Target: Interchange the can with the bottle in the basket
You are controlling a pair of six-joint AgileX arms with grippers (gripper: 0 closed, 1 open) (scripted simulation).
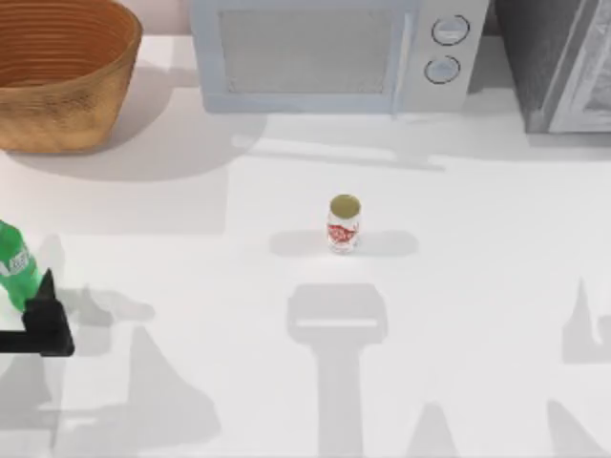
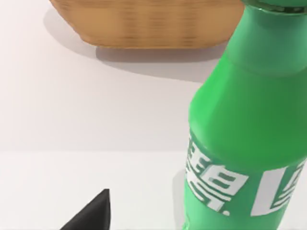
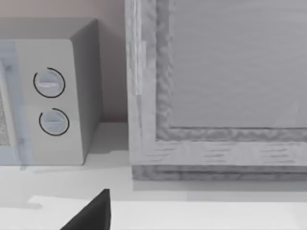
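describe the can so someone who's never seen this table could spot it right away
Start at the microwave along the table's far edge and come straight toward the near edge, to the open middle of the white table. The can stands there upright and alone. It is short and white with red markings and a gold top, unlike the taller green bottle at the left edge.

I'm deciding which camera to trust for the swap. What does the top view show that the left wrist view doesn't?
Top view alone: the can standing mid-table, and the microwave at the back. Left wrist view alone: the bottle's label lettering close up. Both: the basket, the green bottle outside it at the table's left edge, and the left pincer beside the bottle.
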